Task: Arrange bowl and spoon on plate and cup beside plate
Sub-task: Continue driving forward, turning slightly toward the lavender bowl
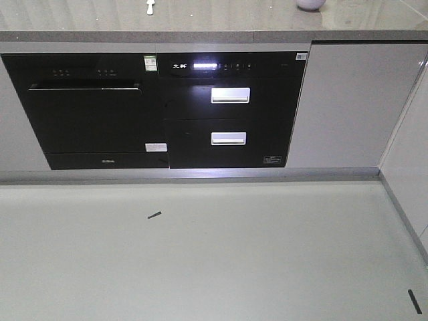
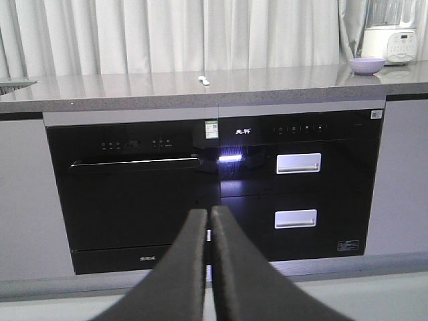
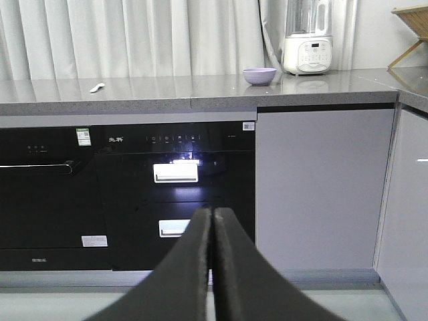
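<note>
The left claw (image 2: 208,267) is hovering low in front of the black oven (image 2: 134,194), its jaws pressing together on nothing. On the grey tabletop (image 2: 134,90) above, the spoon (image 2: 204,80) is lying alone toward the left. The bowl (image 2: 367,65) is sitting upright well apart to its right, near a white blender (image 2: 394,33) by the curtain. The right claw (image 3: 212,267) is pointing at the drawer fronts (image 3: 176,172), its jaws also meeting with nothing between them.
</note>
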Controlling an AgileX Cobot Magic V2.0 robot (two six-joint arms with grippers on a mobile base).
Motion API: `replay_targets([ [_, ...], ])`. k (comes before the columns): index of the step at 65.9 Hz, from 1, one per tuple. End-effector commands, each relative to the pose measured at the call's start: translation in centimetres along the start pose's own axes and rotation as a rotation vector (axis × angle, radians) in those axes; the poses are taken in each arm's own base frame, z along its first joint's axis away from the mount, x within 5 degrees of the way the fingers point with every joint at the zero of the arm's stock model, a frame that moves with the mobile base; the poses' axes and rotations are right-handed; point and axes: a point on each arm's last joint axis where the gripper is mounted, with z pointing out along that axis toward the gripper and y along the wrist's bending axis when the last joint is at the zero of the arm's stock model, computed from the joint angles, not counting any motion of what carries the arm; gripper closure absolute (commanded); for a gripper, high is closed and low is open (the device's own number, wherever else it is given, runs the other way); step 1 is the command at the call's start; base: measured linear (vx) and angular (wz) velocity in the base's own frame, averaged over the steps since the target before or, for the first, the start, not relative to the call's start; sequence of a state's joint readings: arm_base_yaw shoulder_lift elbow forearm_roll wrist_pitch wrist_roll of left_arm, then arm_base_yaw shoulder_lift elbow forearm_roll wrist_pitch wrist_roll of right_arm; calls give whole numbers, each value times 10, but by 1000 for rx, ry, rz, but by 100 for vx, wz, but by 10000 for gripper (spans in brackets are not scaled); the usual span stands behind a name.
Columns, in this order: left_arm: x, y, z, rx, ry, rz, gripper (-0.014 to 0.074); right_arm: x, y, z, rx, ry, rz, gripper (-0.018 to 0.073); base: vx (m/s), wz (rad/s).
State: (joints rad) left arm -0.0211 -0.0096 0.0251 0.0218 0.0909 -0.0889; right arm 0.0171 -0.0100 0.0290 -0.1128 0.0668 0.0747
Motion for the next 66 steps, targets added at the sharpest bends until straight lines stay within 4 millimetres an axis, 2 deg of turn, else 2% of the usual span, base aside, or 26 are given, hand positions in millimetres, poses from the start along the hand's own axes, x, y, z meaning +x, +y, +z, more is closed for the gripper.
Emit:
replay_targets([
  [1, 4, 0, 2, 4, -30, -8, 602, -2, 1, -1, -7, -74, -9, 564, 8, -3],
  [66, 4, 0, 2, 4, -30, -8, 602, -2, 1, -1, -7, -74, -9, 564, 6, -2],
])
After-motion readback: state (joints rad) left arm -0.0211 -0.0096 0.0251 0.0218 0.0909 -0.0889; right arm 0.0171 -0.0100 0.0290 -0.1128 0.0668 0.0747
